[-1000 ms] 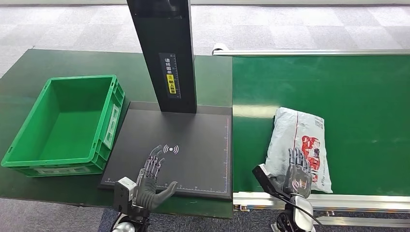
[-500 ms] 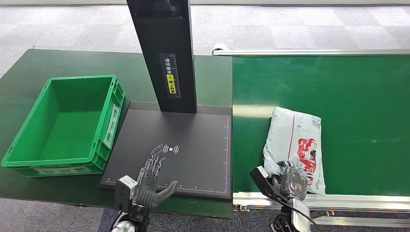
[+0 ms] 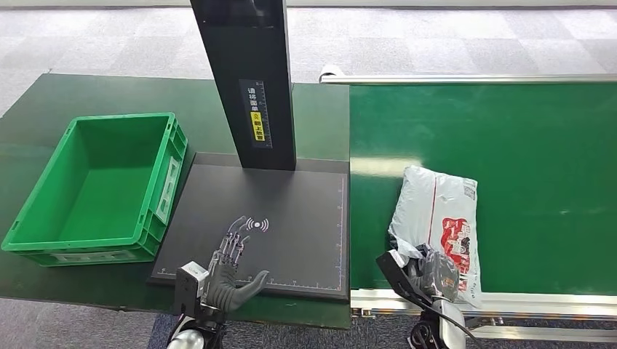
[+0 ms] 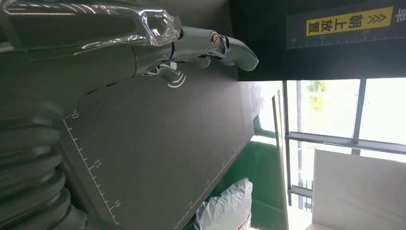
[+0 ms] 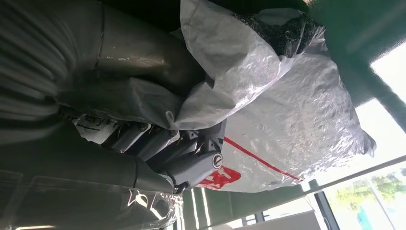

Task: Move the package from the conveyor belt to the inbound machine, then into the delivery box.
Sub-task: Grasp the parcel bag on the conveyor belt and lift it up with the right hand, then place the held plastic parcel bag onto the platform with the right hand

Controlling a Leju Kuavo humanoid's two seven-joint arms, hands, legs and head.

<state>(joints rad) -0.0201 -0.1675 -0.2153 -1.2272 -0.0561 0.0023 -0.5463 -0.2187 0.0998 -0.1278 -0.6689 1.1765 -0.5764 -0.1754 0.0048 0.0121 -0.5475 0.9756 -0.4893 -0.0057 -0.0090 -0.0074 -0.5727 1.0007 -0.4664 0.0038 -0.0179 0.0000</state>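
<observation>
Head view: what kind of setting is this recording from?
Probably a mock parcel-sorting station: a green conveyor belt carrying a grey plastic mail package, a black scanning platform with a ruler-marked post, and a green delivery crate.

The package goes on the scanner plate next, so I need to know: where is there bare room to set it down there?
Most of the black scanner plate is bare, from the black post forward and across to the conveyor belt. Crowded only at its near left edge, where the left robot hand hovers open. The green crate is empty. The right robot hand grips the package.
</observation>
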